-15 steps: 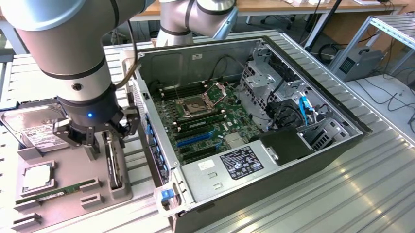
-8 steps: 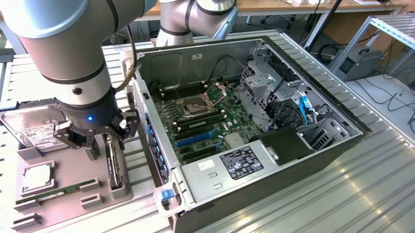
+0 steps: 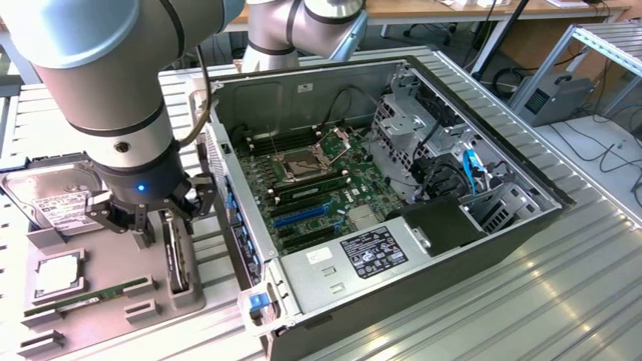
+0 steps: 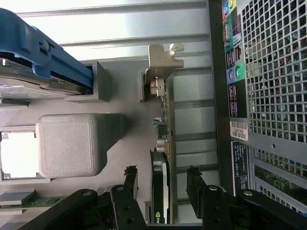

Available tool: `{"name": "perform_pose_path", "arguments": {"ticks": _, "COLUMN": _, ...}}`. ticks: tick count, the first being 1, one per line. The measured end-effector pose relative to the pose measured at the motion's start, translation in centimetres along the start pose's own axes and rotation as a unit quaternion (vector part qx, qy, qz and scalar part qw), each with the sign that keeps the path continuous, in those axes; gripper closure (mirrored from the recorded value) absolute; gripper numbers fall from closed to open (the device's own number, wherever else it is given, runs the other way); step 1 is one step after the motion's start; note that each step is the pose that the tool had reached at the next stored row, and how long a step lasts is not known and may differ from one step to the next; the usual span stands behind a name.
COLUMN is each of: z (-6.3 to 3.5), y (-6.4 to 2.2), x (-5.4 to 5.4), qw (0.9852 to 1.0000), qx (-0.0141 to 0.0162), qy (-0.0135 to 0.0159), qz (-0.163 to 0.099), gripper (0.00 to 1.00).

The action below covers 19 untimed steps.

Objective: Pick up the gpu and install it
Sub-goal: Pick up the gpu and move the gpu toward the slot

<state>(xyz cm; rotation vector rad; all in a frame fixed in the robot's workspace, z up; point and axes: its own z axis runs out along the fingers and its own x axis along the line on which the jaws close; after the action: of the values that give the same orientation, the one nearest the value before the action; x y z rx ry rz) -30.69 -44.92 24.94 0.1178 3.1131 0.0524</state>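
Observation:
The gpu (image 3: 177, 262) stands on its long edge in a slot of the grey parts holder (image 3: 110, 331), at the exterior view's left, beside the open computer case (image 3: 401, 188). In the wrist view the gpu (image 4: 160, 158) shows edge-on, with its metal end bracket (image 4: 163, 62) at the far end. My gripper (image 3: 164, 218) hangs just above the card, open. The black fingers (image 4: 130, 178) stand one on each side of the gpu's upper edge, with a gap to the card on both sides. Nothing is held.
On the holder lie a hard drive (image 3: 56, 199) in a blue caddy (image 4: 48, 62), a CPU (image 3: 57, 274) and a green RAM stick (image 3: 86, 299). A grey block (image 4: 67, 143) rises beside the card. The case's perforated back panel (image 4: 273, 96) is close by.

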Motion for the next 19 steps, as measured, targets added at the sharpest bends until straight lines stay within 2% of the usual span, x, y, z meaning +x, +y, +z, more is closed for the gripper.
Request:
{"name": "perform_pose_path", "arguments": {"ticks": 11, "z": 0.32, "y": -0.01, "x": 0.01, "qw": 1.0, "qx": 0.0, "qy": 0.0, "qz": 0.0, "gripper": 0.46}}
{"name": "perform_pose_path", "arguments": {"ticks": 12, "z": 0.33, "y": -0.01, "x": 0.01, "qw": 1.0, "qx": 0.0, "qy": 0.0, "qz": 0.0, "gripper": 0.47}}
{"name": "perform_pose_path", "arguments": {"ticks": 16, "z": 0.32, "y": -0.01, "x": 0.01, "qw": 1.0, "qx": 0.0, "qy": 0.0, "qz": 0.0, "gripper": 0.72}}
{"name": "perform_pose_path", "arguments": {"ticks": 19, "z": 0.32, "y": -0.01, "x": 0.01, "qw": 1.0, "qx": 0.0, "qy": 0.0, "qz": 0.0, "gripper": 0.73}}
